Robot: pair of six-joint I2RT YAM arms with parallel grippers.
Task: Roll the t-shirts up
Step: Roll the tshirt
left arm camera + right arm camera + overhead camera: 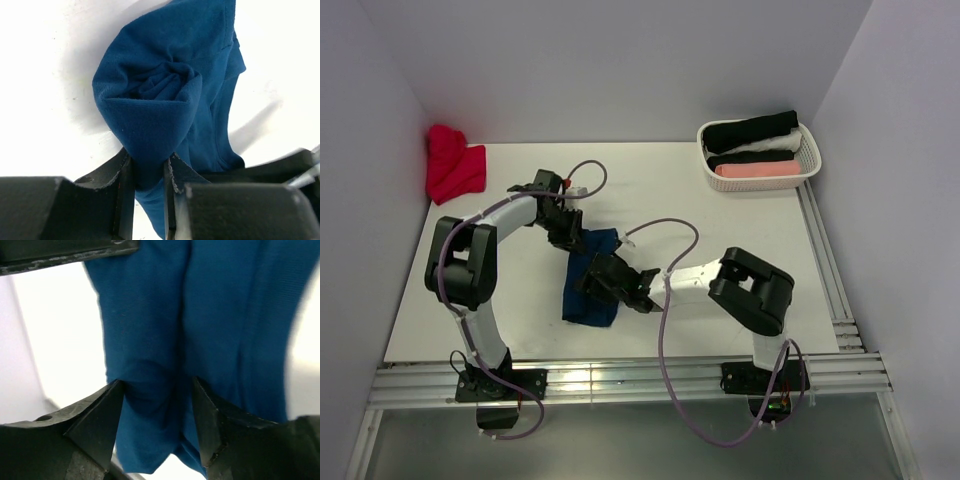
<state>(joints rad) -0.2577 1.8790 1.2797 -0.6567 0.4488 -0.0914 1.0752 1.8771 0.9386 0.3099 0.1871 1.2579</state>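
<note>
Cloth sits in both sets of jaws. The left jaws are closed narrow on a fold of the navy t-shirt [165, 60], pinching the lip of a loose spiral at one end of the garment. The coil there is slack and open at its centre, not a tight roll. The right jaws stand wide and straddle a ridge of the same shirt. Whether their inner faces press the cloth cannot be told, and I read it as a loose straddle rather than a grip.

Seen from above, the navy shirt lies near the middle of the counter [720, 220] as a narrow folded strip running from far to near. The left jaws are at its far end and the right jaws come onto its middle from the right. It looks folded lengthwise and only begun as a roll, with most of its length lying flat.

Further out, a white basket [809, 150] in the far right corner holds two black rolls [750, 130], a white roll [782, 145] and a pink roll [755, 170] side by side. In the far left corner a red t-shirt [453, 165] lies in a heap, neither folded nor rolled.

By my judgement the basket's shirts are done, the navy one is partway and the red one untouched. What remains is winding the navy strip up tight, getting it to the basket, then doing the red.
</note>
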